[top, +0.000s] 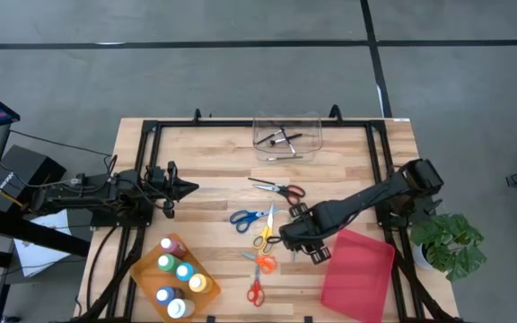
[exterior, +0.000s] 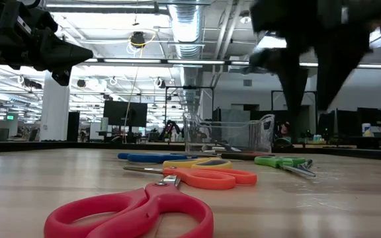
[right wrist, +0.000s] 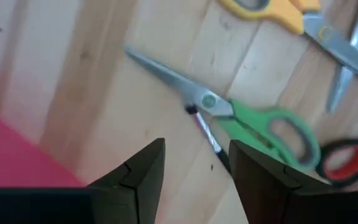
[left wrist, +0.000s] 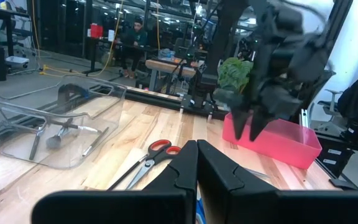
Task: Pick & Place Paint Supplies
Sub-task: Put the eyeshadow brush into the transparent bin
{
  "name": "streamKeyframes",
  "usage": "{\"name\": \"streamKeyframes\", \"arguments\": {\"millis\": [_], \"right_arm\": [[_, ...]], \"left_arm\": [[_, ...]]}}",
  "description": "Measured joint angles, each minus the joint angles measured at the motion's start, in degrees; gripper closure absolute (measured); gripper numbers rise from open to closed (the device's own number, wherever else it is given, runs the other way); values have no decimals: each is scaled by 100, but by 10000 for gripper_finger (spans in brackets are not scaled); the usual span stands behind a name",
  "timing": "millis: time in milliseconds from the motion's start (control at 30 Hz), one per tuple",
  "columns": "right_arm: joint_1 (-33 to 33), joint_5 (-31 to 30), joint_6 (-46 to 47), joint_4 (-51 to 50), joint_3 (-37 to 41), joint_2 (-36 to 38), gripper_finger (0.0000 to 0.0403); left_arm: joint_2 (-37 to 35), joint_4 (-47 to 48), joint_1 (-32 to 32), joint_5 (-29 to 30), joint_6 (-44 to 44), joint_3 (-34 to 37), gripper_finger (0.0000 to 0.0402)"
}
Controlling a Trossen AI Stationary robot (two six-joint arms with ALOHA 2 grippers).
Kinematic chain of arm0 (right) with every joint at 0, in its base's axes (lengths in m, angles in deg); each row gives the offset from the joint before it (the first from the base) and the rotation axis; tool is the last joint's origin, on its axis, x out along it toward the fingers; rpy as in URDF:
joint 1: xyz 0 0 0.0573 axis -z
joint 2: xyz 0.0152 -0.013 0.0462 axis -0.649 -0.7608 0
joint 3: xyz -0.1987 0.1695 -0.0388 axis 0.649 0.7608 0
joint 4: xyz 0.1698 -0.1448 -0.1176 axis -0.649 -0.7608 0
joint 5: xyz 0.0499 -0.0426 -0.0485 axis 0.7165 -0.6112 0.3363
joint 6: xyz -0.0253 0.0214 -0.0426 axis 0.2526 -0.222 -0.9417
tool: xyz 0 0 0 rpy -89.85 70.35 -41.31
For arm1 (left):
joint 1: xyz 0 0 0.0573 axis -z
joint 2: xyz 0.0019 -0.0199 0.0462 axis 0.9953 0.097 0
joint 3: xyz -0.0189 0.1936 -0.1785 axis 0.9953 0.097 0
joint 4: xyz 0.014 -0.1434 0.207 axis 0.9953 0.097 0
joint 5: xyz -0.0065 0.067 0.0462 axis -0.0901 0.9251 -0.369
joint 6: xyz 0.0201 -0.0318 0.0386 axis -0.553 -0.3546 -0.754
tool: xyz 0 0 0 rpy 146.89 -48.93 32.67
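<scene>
Hovering above the table, the right gripper holds its fingers spread over the green scissors, gripping nothing. Other scissors lie close by. The left gripper waits apart, fingers pressed together, empty.

Scissors on table: six – red-handled, blue, yellow, orange, second red, green seen in right wrist view
Paint bottles in orange tray: six caps visible
Clear bin: one, several thin dark brushes inside, count unclear
Pink tray: one
Arms: two, one hand each
</scene>
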Motion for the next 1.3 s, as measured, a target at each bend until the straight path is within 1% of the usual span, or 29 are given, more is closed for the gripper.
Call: {"name": "streamKeyframes", "arguments": {"millis": [233,367,567,833,1100,1300], "right_arm": [[213,8,-248,1043,929,113,227],[153,17,-474,1484,1175,-11,227],[48,18,-511,1752,1322,-25,227],[47,14,-616,2085,1318,-25,227],[-39,17,-514,2128,1329,-25,227],[-148,-1,-388,2533,1720,1,227]], "left_arm": [[0,0,0,0,1,0,401],[-2,0,0,0,2,0,401],[-1,-2,0,-1,1,0,402],[-2,-2,0,-1,1,0,401],[-2,-2,0,0,2,0,402],[-2,-2,0,0,0,0,402]]}}
